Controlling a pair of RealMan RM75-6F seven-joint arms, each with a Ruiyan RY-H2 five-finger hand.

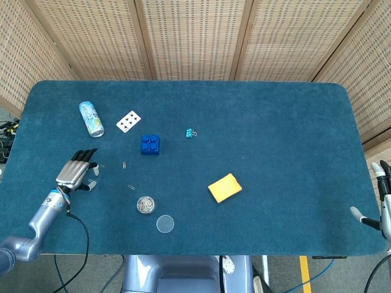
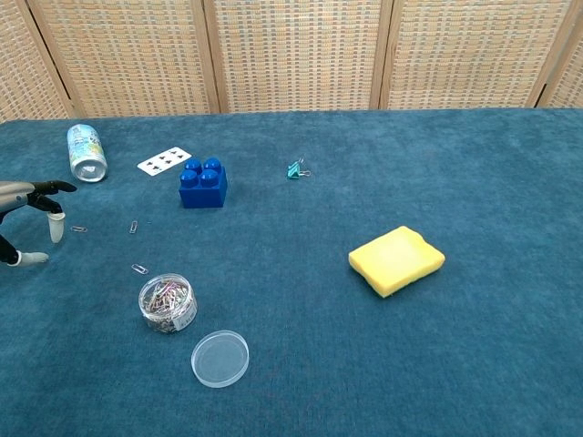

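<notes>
**My left hand low over the loose paper clips**

My left hand (image 1: 74, 174) hovers at the left side of the blue surface (image 1: 275, 134), fingers spread and holding nothing, dark fingertips pointing toward the can (image 1: 91, 118). A loose paper clip (image 2: 78, 228) lies just beside my fingertips, another (image 2: 134, 226) a little further right, and a third (image 2: 139, 269) sits nearer the open jar of paper clips (image 2: 168, 303). The jar's clear lid (image 2: 219, 358) lies flat just beside it. My right hand (image 1: 380, 201) shows only at the far right edge of the head view, well apart from everything; I cannot tell how its fingers stand. The blue brick (image 1: 149, 144), playing card (image 1: 128, 121), teal binder clip (image 1: 190, 132) and yellow sponge (image 1: 224, 187) lie untouched
</notes>
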